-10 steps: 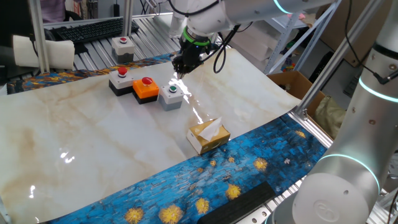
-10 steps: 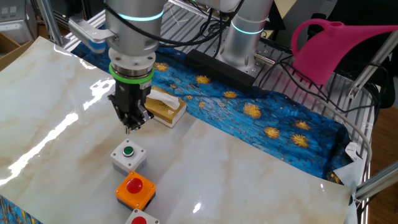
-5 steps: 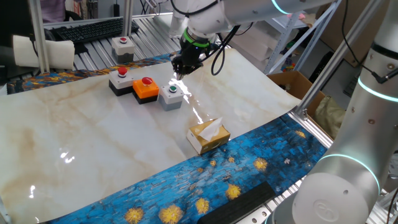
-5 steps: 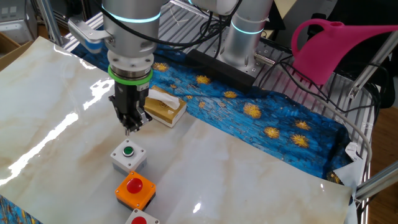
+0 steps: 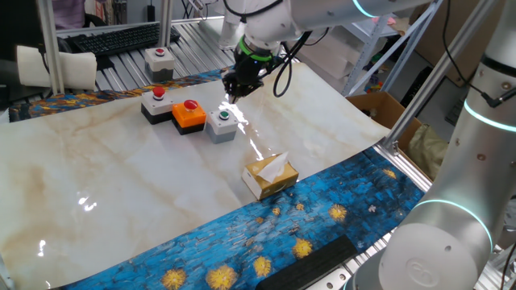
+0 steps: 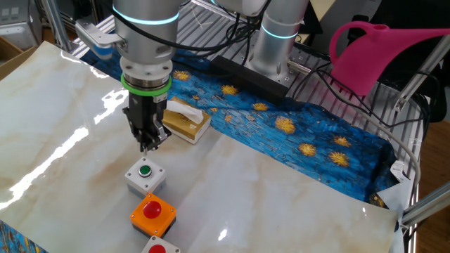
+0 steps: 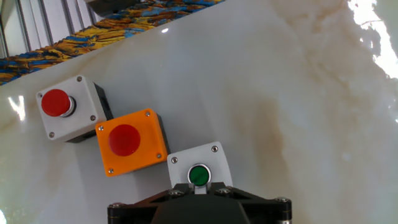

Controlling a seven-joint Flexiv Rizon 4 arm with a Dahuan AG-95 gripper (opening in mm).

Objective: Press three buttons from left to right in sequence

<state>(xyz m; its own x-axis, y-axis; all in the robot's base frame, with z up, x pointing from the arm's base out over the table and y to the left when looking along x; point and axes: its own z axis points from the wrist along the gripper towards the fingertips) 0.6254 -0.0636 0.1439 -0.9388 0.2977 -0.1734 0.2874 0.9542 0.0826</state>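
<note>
While hovering with clenched two-finger gripper point(image 6: 145, 145) above grey plastic box's green round button point(image 6: 145, 169), risks an off-centre press, skidding onto marble-patterned tabletop point(image 6: 281, 190).

Silver arm point(image 6: 144, 35), green ring, black tool point(image 6: 146, 144)

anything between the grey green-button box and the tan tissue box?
Nothing: only bare marble tabletop between the grey box with green button and the tan tissue box, clearest in one fixed view.

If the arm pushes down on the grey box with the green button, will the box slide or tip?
The grey box probably will not tip: it looks squat and sits flat. The glossy table could let it slide under an off-centre push. The orange box beside it may brace it.
</note>
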